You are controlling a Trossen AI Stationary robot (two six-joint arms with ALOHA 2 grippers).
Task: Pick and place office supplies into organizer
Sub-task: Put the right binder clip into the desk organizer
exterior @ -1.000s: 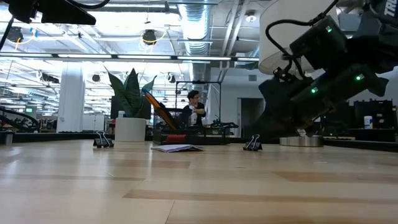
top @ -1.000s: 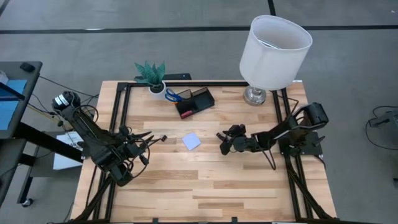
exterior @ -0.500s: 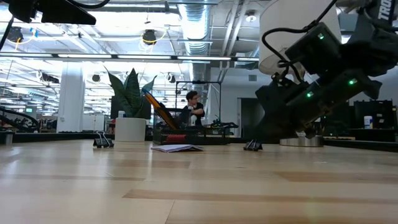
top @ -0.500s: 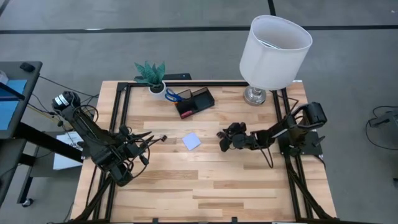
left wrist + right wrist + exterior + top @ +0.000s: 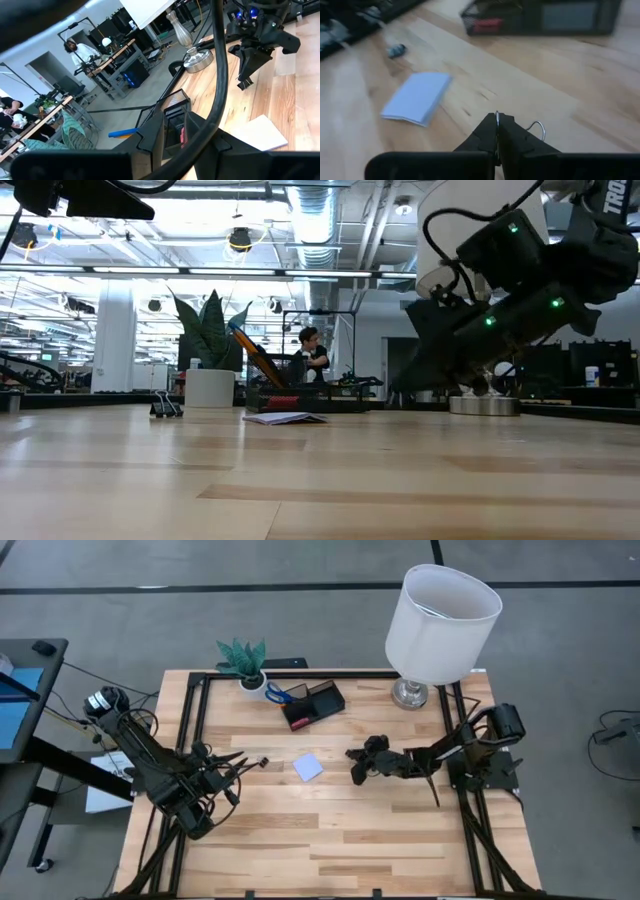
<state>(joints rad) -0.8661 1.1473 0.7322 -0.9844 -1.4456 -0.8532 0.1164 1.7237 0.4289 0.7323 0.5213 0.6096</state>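
My right gripper (image 5: 355, 766) is shut on a tiny black binder clip in the middle of the table, right of the pale note pad (image 5: 308, 767); only the clip's wire (image 5: 537, 131) shows. The black organizer (image 5: 313, 705) stands at the far side, with blue-handled scissors (image 5: 278, 694) at its left end. Another binder clip (image 5: 264, 761) lies on the wood just right of my left gripper (image 5: 238, 768), which waits open and empty at the table's left. My right gripper pinches the binder clip's wire handle (image 5: 496, 118) between its two fingertips, coming slanting down from the table's right. A second wire loop sticks out beside one finger. The fingers hide the clip's black body, and whether it is off the wood I cannot tell.
A large white lamp (image 5: 440, 625) stands at the far right on a metal foot (image 5: 484, 406). A white pot with a green plant (image 5: 245, 668) sits far left of the organizer. Bare wood fills the near half of the table.
My right gripper has shut on the binder clip that stood on the table before it, and has edged slightly toward the table's left. The clip no longer shows on the wood in the low view.
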